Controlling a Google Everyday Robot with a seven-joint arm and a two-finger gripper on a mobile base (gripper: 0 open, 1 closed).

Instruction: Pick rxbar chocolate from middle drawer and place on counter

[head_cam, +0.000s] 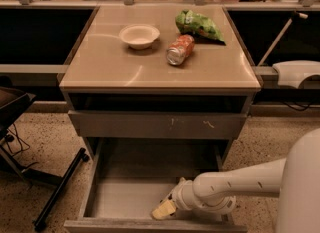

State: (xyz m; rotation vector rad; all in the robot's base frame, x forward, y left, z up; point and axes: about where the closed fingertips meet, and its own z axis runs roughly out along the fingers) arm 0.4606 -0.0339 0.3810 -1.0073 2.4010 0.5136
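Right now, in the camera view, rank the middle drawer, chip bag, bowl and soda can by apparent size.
1. middle drawer, where the pincer sits low at the front.
2. chip bag and bowl: look alike, unranked.
3. soda can.

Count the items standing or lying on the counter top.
3: a bowl at left, a soda can on its side beside it, a green chip bag behind the can. None seems hidden. The gripper is low in the middle drawer.
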